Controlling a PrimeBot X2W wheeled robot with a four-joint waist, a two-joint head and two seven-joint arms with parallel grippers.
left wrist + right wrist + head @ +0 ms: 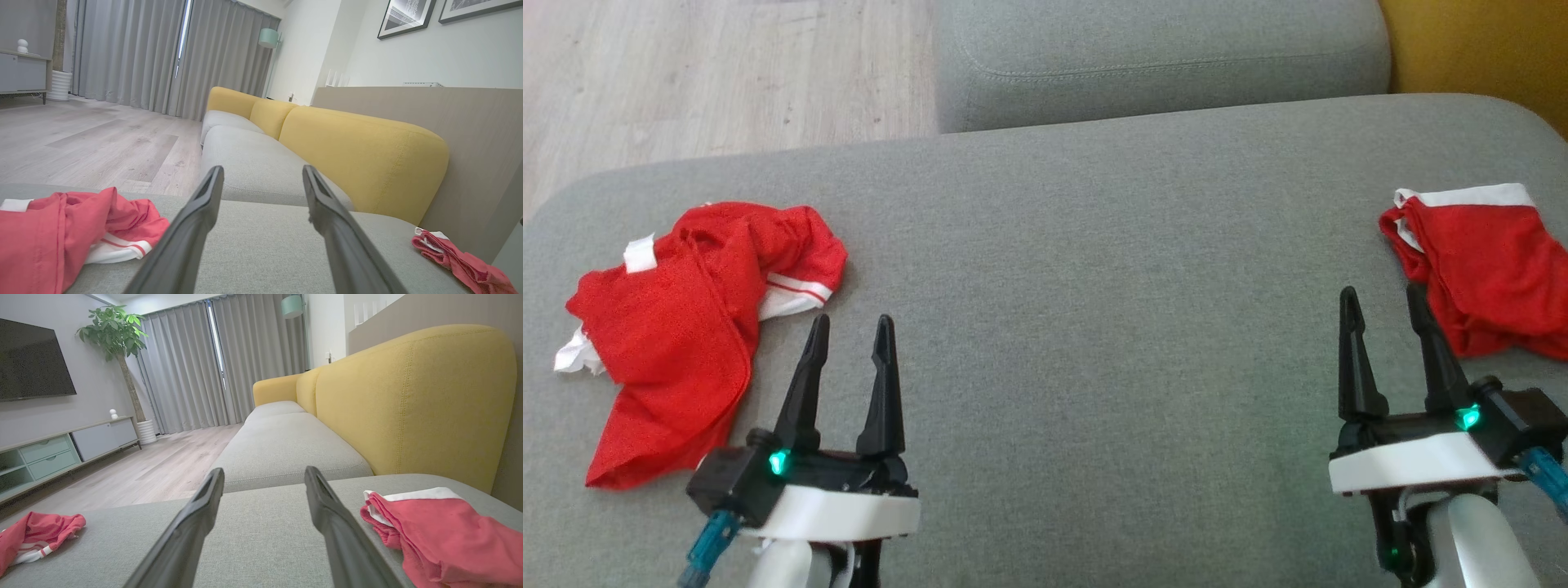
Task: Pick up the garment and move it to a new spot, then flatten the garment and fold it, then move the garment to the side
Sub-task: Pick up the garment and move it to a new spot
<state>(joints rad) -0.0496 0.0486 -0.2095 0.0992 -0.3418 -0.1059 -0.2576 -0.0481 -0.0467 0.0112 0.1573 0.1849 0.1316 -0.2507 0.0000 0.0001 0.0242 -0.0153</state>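
The only label-like thing was a small white tab (640, 253) on the crumpled red garment (678, 327); it was too small to tell whether anything was printed on it. The same garment showed a white hem with a thin red stripe (796, 292), seen closer in the left wrist view (118, 247).

That garment lay bunched on the left part of the grey sofa seat (1094, 327), near its front edge by the wooden floor (686, 73). A second red garment (1494, 261), lying flatter with a white band along its top, sat well apart at the seat's right end, below the yellow backrest (1462, 41).

Both arms were held low over the seat with the wrists level, each with a green light lit on its wrist (778, 462). The left fingers (880, 392) pointed away from the robot and leaned slightly right, just beside the crumpled garment's right edge but apart from it. They stood wide apart and held nothing. The right fingers (1356, 359) pointed the same way and were likewise spread wide and empty. Their outer finger overlapped the lower left corner of the second garment in the head view, while the right wrist view showed that garment (445, 535) just to the side of it, whether touching I could not tell.
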